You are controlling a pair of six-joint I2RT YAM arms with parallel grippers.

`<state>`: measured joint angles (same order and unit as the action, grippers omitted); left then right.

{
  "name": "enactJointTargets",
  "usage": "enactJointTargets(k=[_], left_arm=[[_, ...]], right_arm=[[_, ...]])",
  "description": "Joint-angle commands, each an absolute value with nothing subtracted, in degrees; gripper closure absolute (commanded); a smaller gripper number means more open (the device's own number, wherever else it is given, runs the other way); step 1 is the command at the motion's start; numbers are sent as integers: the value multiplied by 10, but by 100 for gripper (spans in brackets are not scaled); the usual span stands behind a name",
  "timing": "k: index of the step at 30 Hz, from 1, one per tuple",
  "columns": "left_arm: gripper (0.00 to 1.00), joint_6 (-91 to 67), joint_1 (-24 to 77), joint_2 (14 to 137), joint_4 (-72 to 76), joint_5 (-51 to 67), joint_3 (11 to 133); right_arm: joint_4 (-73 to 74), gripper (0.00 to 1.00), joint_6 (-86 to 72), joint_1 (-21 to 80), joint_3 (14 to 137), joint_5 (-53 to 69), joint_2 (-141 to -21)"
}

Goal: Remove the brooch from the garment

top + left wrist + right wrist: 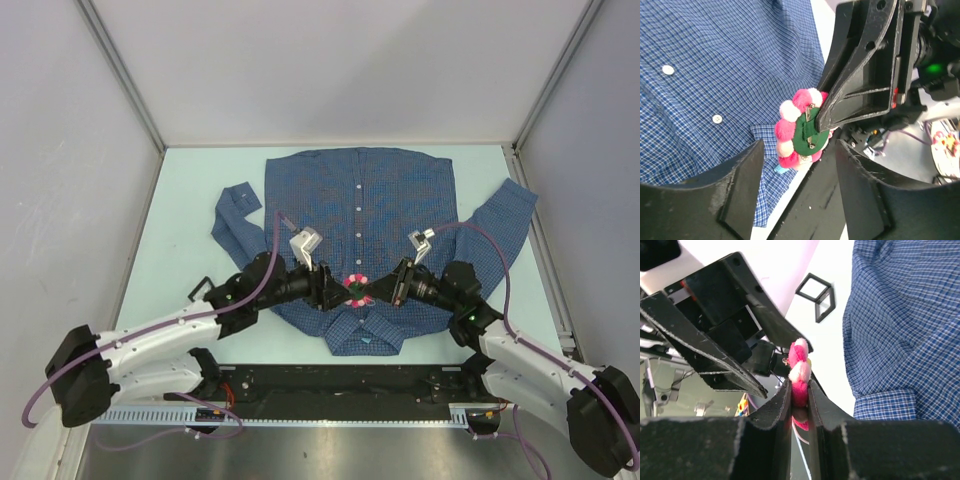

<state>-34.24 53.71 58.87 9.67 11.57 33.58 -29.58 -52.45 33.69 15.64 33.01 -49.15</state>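
Note:
The brooch (pixel 355 287), a ring of pink and red pompoms on a green backing, is held just above the collar end of the garment (pixel 360 200), a blue checked shirt spread flat. My right gripper (pixel 385 288) is shut on it: in the right wrist view the pompoms (pixel 800 365) are squeezed between the two pads (pixel 785 405). My left gripper (pixel 330 290) faces it from the left, open. The left wrist view shows the brooch's green back and pin (pixel 800 130) beyond my left gripper (pixel 799 167), touching neither finger, with the shirt (pixel 715 75) below.
The shirt covers most of the pale table (pixel 190 200), sleeves out to both sides. A black rail (pixel 340 385) runs along the near edge between the arm bases. Grey walls and metal posts (pixel 120 70) enclose the table on three sides.

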Motion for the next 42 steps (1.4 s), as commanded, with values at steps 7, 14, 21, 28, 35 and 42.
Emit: enactJointTargets(k=[7,14,21,28,35,42], left_arm=[[48,-339,553,618,139,71,363],[50,-341,560,630,146,71,372],[58,-339,560,626,146,76,371],[64,-345,560,621,160,85,359],[69,-354,560,622,172,94,355],[69,-364,554,615,190,120,345]], right_arm=[[-300,100,-518,352,186,294,-492],[-291,100,-511,356,192,289,-490],[-284,100,-505,359,192,285,-487],[-289,100,-505,359,192,289,-489],[-294,100,-502,359,191,302,-495],[-314,100,-500,359,191,324,-500]])
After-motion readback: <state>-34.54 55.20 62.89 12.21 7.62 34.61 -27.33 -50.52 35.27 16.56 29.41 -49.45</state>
